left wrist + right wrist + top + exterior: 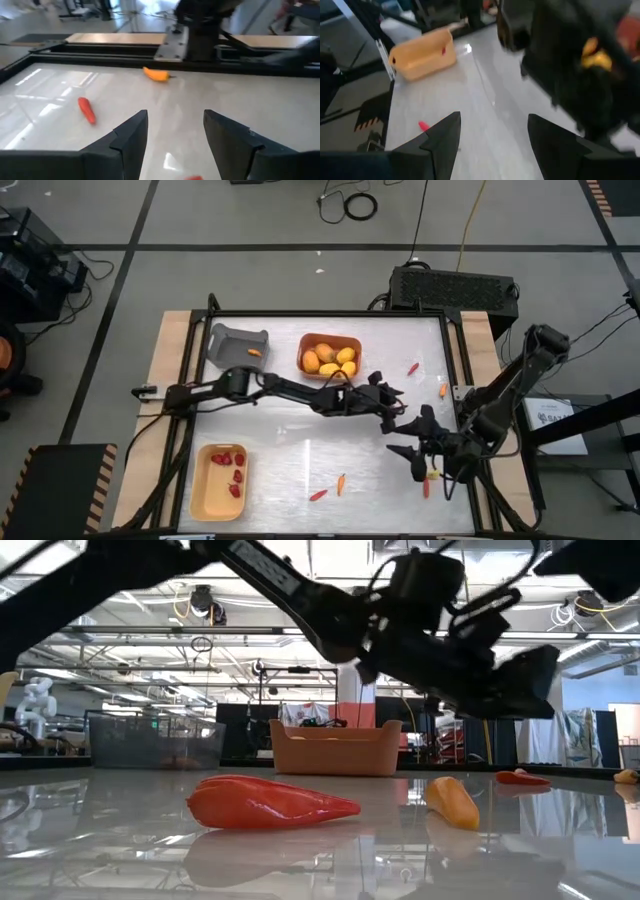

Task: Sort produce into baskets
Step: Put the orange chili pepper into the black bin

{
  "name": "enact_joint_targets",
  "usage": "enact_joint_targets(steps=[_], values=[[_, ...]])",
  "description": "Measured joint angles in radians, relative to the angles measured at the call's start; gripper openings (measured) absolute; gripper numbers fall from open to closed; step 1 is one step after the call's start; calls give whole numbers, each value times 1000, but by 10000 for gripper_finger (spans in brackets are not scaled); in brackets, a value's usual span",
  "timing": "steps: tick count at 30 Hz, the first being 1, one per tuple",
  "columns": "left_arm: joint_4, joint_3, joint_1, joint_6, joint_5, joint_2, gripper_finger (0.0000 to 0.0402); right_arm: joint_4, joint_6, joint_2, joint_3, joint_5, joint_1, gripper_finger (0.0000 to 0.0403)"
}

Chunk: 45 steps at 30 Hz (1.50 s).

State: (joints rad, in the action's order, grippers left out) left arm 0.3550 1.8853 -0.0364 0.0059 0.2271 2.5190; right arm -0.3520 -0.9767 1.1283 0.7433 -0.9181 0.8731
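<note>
My left gripper (398,408) is open and empty above the table's middle right, its fingers (175,130) toward the right edge. Ahead of it lie a red stick (86,110) and an orange stick (157,75). My right gripper (405,450) is open and empty just nearer, its fingers (492,135) toward the left edge. The orange basket (330,355) holds yellow-orange fruits. The grey basket (238,343) holds one orange stick. The pale yellow basket (220,480) holds red berries. A red stick (318,495) and an orange stick (341,483) lie near the front.
Another red stick (426,487) lies at the front right beside the right arm. The black table frame (455,380) rims the white top. In the low view a red stick (270,802) and an orange stick (452,800) lie close to the camera.
</note>
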Motion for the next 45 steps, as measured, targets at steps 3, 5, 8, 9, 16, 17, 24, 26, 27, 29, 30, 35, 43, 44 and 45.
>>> enact_joint_targets(steps=[3,5,8,9,16,17,24,26,27,29,30,35,43,44,45], values=[[0,91,19,0,34,58,201,5,35,-22,0,-74,18,222],[-13,157,36,-2,58,94,201,5,51,-26,0,-100,23,222],[-102,275,61,-56,86,151,201,4,66,-26,0,-105,25,222],[-133,315,69,-77,85,172,201,4,71,-26,0,-105,24,222],[-128,459,105,-112,84,287,201,0,84,-26,0,-107,-6,222],[-136,459,109,-125,93,291,201,0,84,-26,0,-106,-10,222],[-154,462,115,-78,89,296,201,-3,107,-26,0,-104,-36,222],[-162,462,108,-50,89,296,201,-14,104,-25,0,-104,-43,222],[-169,462,106,-48,89,296,201,-24,91,-25,0,-103,-46,222],[-197,462,102,-50,83,296,201,-55,39,-25,0,-102,-57,222],[-226,462,100,-50,76,296,201,-73,0,-25,0,-102,-63,222],[-449,460,94,-12,67,253,201,-207,-213,-25,0,-130,-97,222],[-774,462,88,108,141,76,201,-414,-460,-85,2,-147,-219,222],[-813,460,90,116,141,58,201,-443,-478,-103,2,-136,-242,222],[-852,459,92,135,141,38,201,-471,-490,-123,2,-123,-267,222]])
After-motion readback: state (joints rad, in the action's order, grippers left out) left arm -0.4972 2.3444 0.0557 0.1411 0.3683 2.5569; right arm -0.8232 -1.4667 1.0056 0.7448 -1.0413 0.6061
